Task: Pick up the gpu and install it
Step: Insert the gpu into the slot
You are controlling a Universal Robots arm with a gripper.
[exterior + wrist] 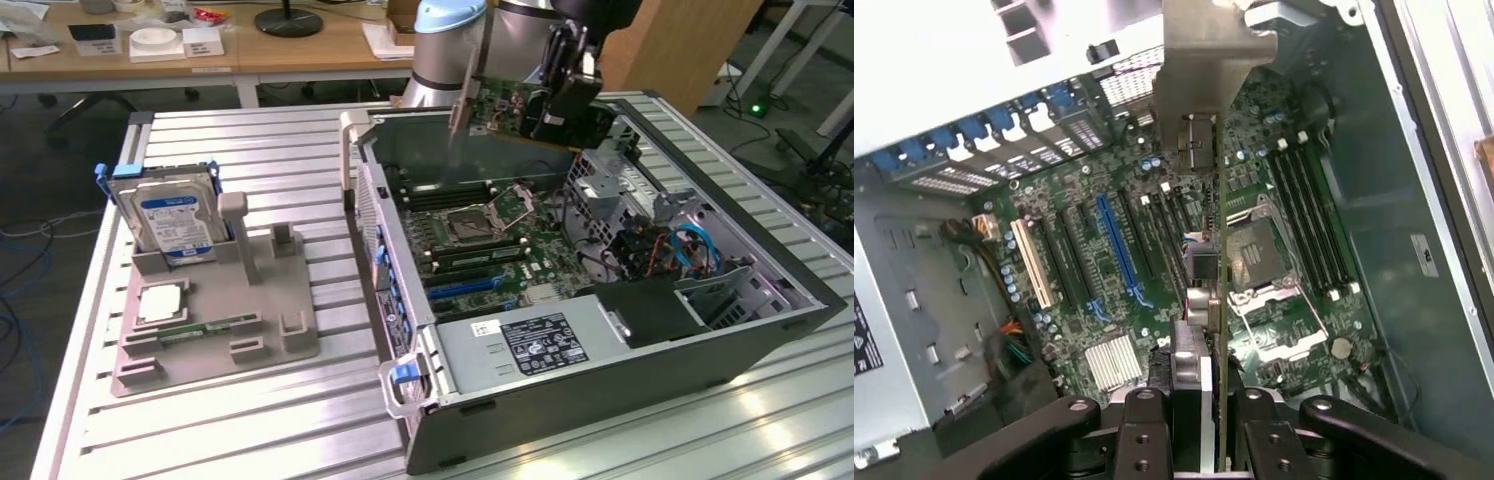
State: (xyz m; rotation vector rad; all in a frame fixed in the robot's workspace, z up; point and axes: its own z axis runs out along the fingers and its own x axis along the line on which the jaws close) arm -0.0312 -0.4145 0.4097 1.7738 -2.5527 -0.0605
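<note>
My gripper (550, 118) is shut on the gpu (505, 100), a flat circuit card with a pale metal end bracket (461, 110). It holds the card on edge in the air over the far end of the open computer case (587, 400). The card hangs clear above the motherboard (481, 250) and touches no slot. In the wrist view the card runs edge-on from my gripper (1199, 435) to its bracket (1199, 70). Beneath it lie the expansion slots, among them a long blue slot (1116, 250).
On the exterior view's left stands a grey holder (287, 340) with an upright silver hard drive (167, 215), a square chip (158, 303) and a narrow memory stick (207, 325). Inside the case are the processor socket (1259, 255), a power supply (534, 345) and cables (667, 250).
</note>
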